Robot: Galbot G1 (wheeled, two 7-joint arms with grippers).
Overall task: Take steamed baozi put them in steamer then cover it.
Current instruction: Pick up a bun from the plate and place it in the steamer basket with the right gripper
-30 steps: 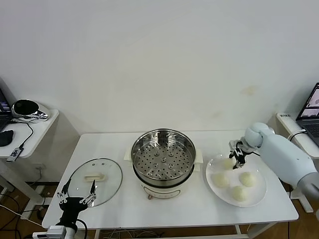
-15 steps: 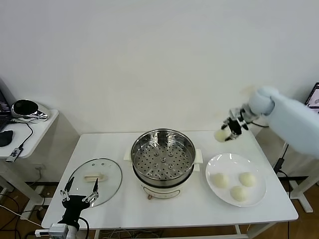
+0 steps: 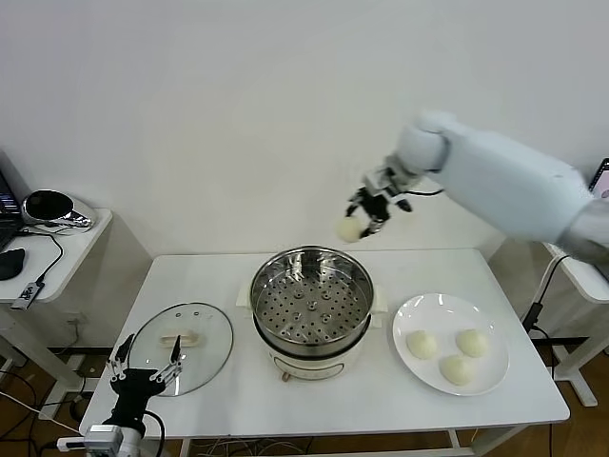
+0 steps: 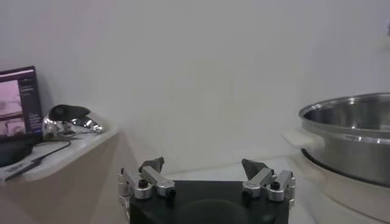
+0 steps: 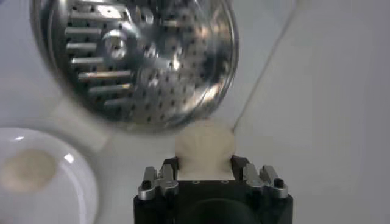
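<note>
The right gripper [image 5: 205, 163] has its jaws closed on a cream-white bun [image 5: 205, 144], which sits squarely between them and bulges out past their tips. Beyond the bun, off to one side of the jaws, lies the shiny steamer [image 5: 137, 58] with its perforated tray facing the camera. Farther out on that same side is a white plate [image 5: 79, 182] with another bun [image 5: 27, 170] resting on it.

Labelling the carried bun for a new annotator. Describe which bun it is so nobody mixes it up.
Find the steel steamer mid-table, then look above its far right rim. The right gripper holds one cream bun in the air against the wall. The other three buns lie on the white plate to the steamer's right.
</note>
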